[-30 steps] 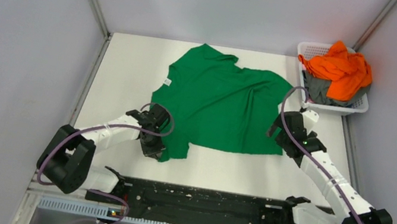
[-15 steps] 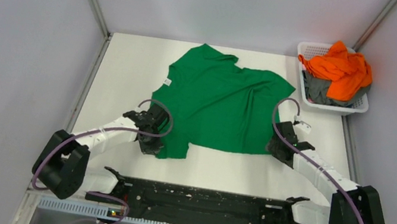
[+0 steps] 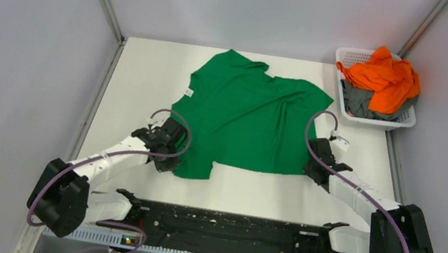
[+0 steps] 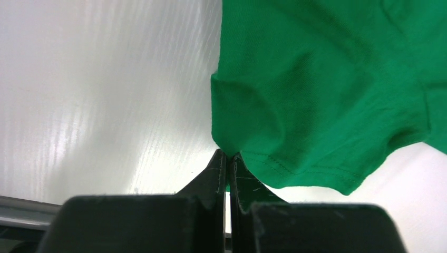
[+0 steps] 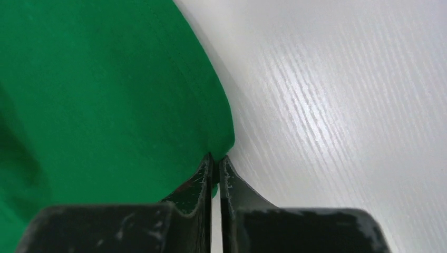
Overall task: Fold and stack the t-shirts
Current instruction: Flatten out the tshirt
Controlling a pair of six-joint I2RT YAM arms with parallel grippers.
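**Two corners pinched**

The green shirt lay spread on the table. My left gripper was clamped shut on its near-left corner, my right gripper on its near-right edge, ready, I judged, for folding.

the top view looks steeply down from above and behind the arm bases, far enough off to take in the whole table. the left wrist view sits low behind the left pincer, facing along it, very near the cloth. the right wrist view does likewise behind the right pincer. all three share the near corners of the green t-shirt.
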